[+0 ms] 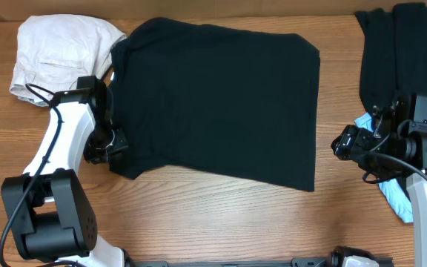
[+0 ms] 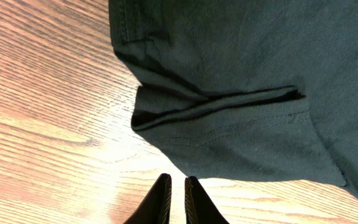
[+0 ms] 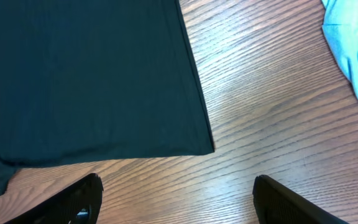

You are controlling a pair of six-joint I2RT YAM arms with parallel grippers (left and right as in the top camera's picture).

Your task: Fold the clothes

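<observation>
- While the table [image 1: 199,215] carries every item listed, its bare wood shows broadest along the lower centre of the overhead frame and in the strips either side of the main garment. Judged ample room for both arms to sweep.
- Black shirt [image 1: 221,104]: one, spread flat at the centre of the overhead frame, slightly skewed. Step in hand, as judged: the first fold. Best done by pinching the fabric at an edge, lifting low and carrying it across so the cloth rolls rather than drags.
- Dark pile [image 1: 391,52]: upper right, unfolded, apart from the shirt. Keep swings short of it.
- Beige garment [image 1: 61,52]: upper left, crumpled. Its right edge is beside or touching the shirt's upper-left end; which, cannot be told. Possible snag if the fold is pulled that way.
- Light-blue garment [image 1: 395,196]: lower right, partly under the right arm. It also shows at the upper right of the right wrist view.
- Right gripper [image 3: 176,196]: spread wide, empty, over wood to the right of the shirt.
- Left gripper [image 2: 178,196]: fingers drawn to a narrow slit, nothing between them, over bare wood just below the sleeve.
- Sleeve [image 2: 216,102]: doubled over on itself, stitched hem showing. Judged to need flattening or tucking before the fold.
- Hem corner [image 3: 209,148]: flat and sharp, free wood on two sides. A clean pinch point.
</observation>
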